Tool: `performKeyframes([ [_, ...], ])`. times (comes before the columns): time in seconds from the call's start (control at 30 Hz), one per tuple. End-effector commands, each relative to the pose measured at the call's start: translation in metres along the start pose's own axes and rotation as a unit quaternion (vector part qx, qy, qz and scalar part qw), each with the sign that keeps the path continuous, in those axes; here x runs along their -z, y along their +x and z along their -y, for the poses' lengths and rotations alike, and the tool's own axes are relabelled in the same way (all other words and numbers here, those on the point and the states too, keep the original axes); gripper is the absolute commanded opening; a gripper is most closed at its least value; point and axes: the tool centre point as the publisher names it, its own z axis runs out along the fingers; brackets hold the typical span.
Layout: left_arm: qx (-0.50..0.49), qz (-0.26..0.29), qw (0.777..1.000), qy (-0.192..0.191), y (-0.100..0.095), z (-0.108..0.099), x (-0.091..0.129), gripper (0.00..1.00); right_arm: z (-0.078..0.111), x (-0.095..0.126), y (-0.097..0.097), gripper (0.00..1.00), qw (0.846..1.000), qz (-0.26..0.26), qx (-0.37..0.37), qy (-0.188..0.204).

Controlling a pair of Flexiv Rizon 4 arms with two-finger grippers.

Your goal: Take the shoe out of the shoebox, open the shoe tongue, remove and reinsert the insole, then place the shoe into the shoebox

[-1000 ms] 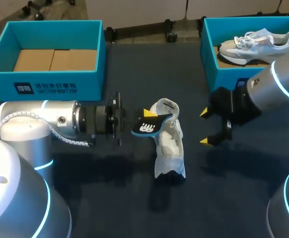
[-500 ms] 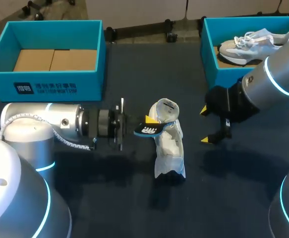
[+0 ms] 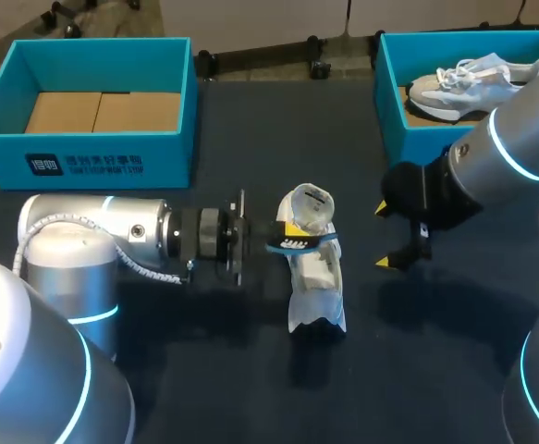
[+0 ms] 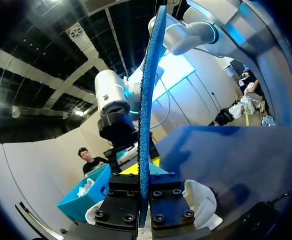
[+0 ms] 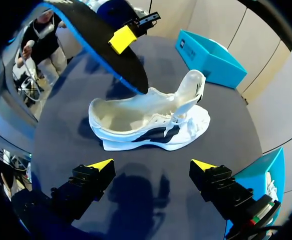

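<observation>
We are at the reinsert step. Our left claw point(image 3: 283, 237) is clenched on the insole point(image 3: 299, 244), whose front end is at the mouth of the shoe point(image 3: 317, 277). The shoe sits on the tabletop point(image 3: 251, 370) between our arms. Our right claw point(image 3: 383, 237) hangs released beside it. Next, we judge, the insole must slide in toe-first while the shoe is steadied.

Soft light from above spreads evenly over the dark table point(image 3: 251, 407); faint shadows lie by the white shoe point(image 3: 313, 277) and under the left arm point(image 3: 93, 231) and right arm point(image 3: 519, 157).
</observation>
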Motion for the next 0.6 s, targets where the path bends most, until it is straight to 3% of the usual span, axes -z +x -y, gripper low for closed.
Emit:
performKeyframes([
  [0.03,0.000,0.006,1.000,-0.005,0.008,0.001,-0.004,0.00,0.000,-0.001,0.001,1.00,1.000,0.001,0.000,0.001],
  [0.6,0.015,-0.001,1.000,-0.014,0.027,-0.002,-0.006,0.00,-0.007,-0.012,0.012,1.00,0.999,-0.010,0.051,0.005],
])
